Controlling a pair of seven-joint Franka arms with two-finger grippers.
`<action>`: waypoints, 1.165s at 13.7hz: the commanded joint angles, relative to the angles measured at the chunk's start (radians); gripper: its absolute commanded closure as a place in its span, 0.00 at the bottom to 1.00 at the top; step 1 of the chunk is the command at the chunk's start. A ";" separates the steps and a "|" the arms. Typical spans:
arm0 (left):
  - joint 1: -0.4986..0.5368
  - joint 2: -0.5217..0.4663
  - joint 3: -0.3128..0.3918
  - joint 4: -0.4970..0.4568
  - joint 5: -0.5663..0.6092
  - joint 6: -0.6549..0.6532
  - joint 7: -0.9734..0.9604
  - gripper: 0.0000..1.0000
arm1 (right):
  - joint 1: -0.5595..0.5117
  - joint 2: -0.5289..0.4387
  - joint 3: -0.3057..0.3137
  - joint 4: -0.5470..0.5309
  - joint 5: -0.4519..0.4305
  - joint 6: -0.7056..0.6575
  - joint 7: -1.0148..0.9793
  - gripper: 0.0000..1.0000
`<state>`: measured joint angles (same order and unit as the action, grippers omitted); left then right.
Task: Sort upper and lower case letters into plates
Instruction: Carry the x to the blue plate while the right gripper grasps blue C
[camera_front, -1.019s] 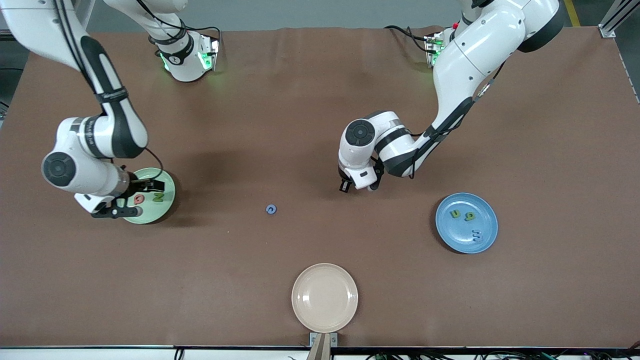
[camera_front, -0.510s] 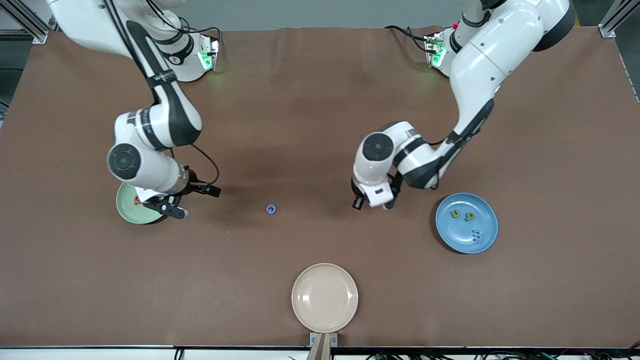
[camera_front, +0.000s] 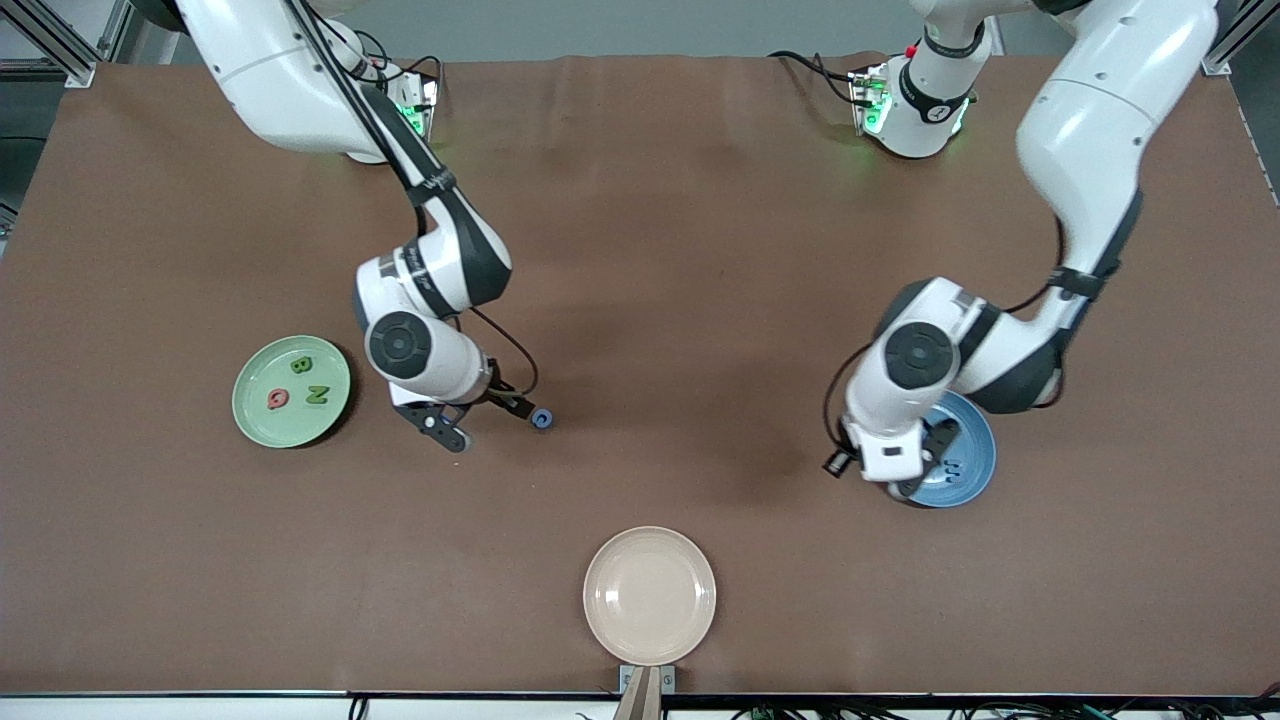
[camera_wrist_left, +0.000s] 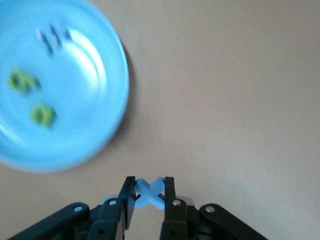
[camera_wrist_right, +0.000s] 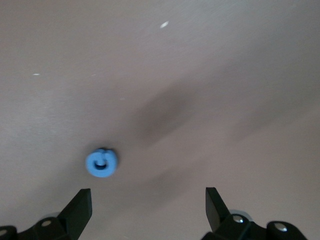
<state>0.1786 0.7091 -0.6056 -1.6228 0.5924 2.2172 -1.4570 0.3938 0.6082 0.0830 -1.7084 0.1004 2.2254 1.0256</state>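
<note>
My left gripper (camera_front: 900, 484) is shut on a blue x (camera_wrist_left: 149, 193) and hangs over the rim of the blue plate (camera_front: 972, 455), at the side toward the right arm's end. In that plate lie two green letters (camera_wrist_left: 22, 81) (camera_wrist_left: 42, 115) and a blue m (camera_wrist_left: 52, 38). My right gripper (camera_wrist_right: 147, 210) is open, low over the table, with a blue G (camera_front: 541, 419) lying just ahead of its fingertips and outside the jaws. The pale green plate (camera_front: 258, 422) holds a green B (camera_front: 301, 365), a green N (camera_front: 317, 394) and a red Q (camera_front: 278, 400).
A cream-beige plate (camera_front: 650, 595) sits empty near the table edge closest to the front camera. Brown tabletop stretches between the plates.
The right arm left the pale green plate and swung toward the blue G, jaws still open. The left arm carried the blue x from the table's middle to the blue plate's rim.
</note>
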 joint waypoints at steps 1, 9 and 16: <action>0.067 -0.019 -0.013 -0.017 -0.011 -0.046 0.134 0.99 | 0.026 0.076 -0.011 0.059 0.005 0.065 0.051 0.00; 0.168 0.006 -0.008 -0.040 -0.011 -0.083 0.162 0.56 | 0.053 0.151 -0.016 0.121 -0.045 0.074 0.110 0.16; 0.164 -0.023 -0.016 0.012 -0.005 -0.083 0.277 0.00 | 0.060 0.165 -0.016 0.124 -0.044 0.077 0.111 0.41</action>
<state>0.3429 0.7144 -0.6160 -1.6360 0.5923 2.1470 -1.2615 0.4415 0.7577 0.0751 -1.6054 0.0766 2.3056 1.1116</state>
